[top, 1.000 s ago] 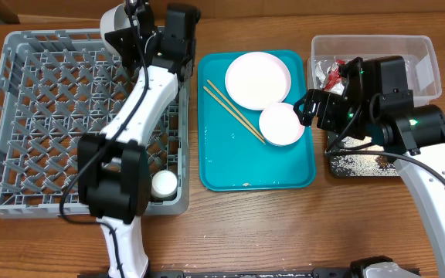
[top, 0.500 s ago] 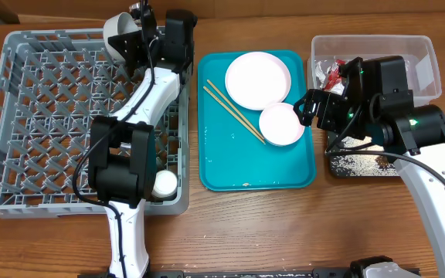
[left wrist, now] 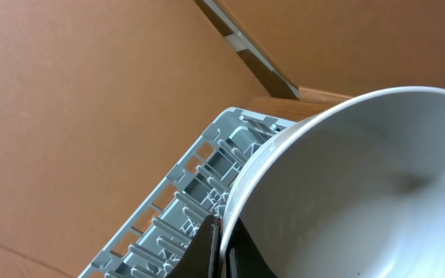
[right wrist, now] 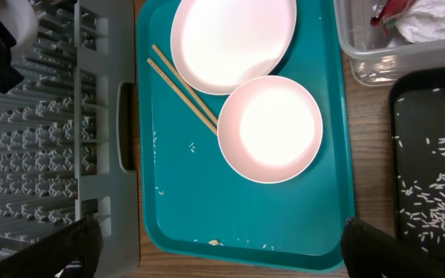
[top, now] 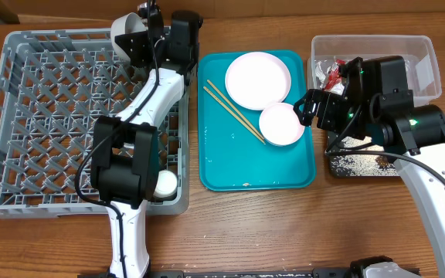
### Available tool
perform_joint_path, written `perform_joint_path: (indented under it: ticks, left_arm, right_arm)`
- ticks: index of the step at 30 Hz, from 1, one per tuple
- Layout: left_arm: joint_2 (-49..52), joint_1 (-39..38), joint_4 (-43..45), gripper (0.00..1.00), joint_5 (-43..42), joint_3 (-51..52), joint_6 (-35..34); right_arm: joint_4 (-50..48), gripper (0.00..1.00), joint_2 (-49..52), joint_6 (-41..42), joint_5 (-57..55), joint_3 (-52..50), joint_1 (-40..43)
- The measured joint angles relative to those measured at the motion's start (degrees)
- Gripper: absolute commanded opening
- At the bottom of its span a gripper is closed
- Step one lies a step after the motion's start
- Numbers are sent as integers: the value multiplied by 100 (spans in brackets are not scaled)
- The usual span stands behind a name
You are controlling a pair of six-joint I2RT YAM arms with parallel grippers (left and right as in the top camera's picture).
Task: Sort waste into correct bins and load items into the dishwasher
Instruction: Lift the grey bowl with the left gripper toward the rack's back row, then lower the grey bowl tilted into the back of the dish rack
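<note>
The left gripper (left wrist: 218, 235) is pinched shut on the rim of a glossy white round bowl (left wrist: 346, 193), which fans out from the fingers tipped up on edge. Just under and beyond it lies the far wall of the large grey plastic lattice dish rack (left wrist: 178, 202). From overhead the bowl hangs over that wall rather than over the pegs. To do the step well, I judge the gripper should first bring the bowl inward over the grid. It should then lower it slowly, still on edge so it slots between two rows of pegs, and let go only once the pegs bear it. A pinch on a thin rim would slip under a quick wrist turn. Well back from the gripper, a small white cup (top: 164, 183) already sits at the rack's near corner. The right gripper (right wrist: 221, 235) is spread wide and holds nothing, hovering over the teal plastic serving tray (right wrist: 323, 232). There a second white bowl (right wrist: 270, 129), a pale pink round plate (right wrist: 232, 38) and two thin wooden chopsticks (right wrist: 182, 96) wait. Against a second ago, the held bowl and left wrist have slid slightly toward the tray along the far wall and the left elbow has swung that way too. The right arm has not moved.
</note>
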State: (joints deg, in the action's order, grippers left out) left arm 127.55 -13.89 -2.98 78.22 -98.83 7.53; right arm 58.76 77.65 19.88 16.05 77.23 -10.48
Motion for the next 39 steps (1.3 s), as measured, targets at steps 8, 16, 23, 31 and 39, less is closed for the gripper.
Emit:
perform_joint_path:
  ticks: [8, 16, 23, 31, 39]
  left_arm:
    - [22, 107, 4, 4, -2, 0, 0]
    - [81, 221, 2, 4, -103, 0, 2]
    - [278, 243, 48, 4, -79, 0, -2]
    - [321, 275, 400, 4, 11, -2, 186]
    - [385, 280, 1110, 4, 63, -7, 1217]
  right_arm:
    - [0, 100, 0, 0, 0, 0, 0]
    - [0, 100, 0, 0, 0, 0, -2]
    - [2, 100, 0, -2, 2, 0, -2]
    - [0, 100, 0, 0, 0, 0, 0]
    - [0, 100, 0, -2, 0, 0, -2]
